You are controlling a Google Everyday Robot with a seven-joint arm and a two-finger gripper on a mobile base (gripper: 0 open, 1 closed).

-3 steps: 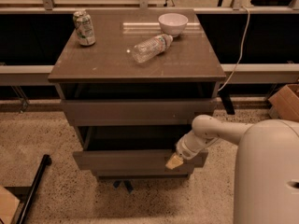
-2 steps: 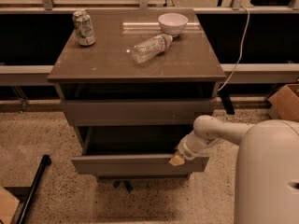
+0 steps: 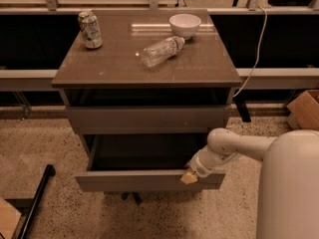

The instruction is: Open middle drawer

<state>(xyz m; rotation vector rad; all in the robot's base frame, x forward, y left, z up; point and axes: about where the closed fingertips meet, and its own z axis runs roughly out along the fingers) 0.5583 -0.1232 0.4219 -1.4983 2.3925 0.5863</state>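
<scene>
The middle drawer (image 3: 144,180) of the grey-brown cabinet stands pulled out toward me, its plain dark interior (image 3: 144,151) showing. Its flat front panel is at the bottom of the cabinet as seen from here. My gripper (image 3: 191,176) is at the right part of that front panel's top edge, touching it, at the end of my white arm (image 3: 234,146), which reaches in from the right. The top drawer (image 3: 147,117) above is closed. Any drawer below the open one is hidden.
On the cabinet top (image 3: 109,63) stand a drink can (image 3: 90,29) at back left and a white bowl (image 3: 185,25) at the back, with a plastic bottle (image 3: 162,50) lying on its side. A cardboard box (image 3: 305,108) is at right, a black bar (image 3: 35,203) at lower left.
The middle drawer has slid further out toward me, and my gripper has moved with its front panel, down and toward the camera.
</scene>
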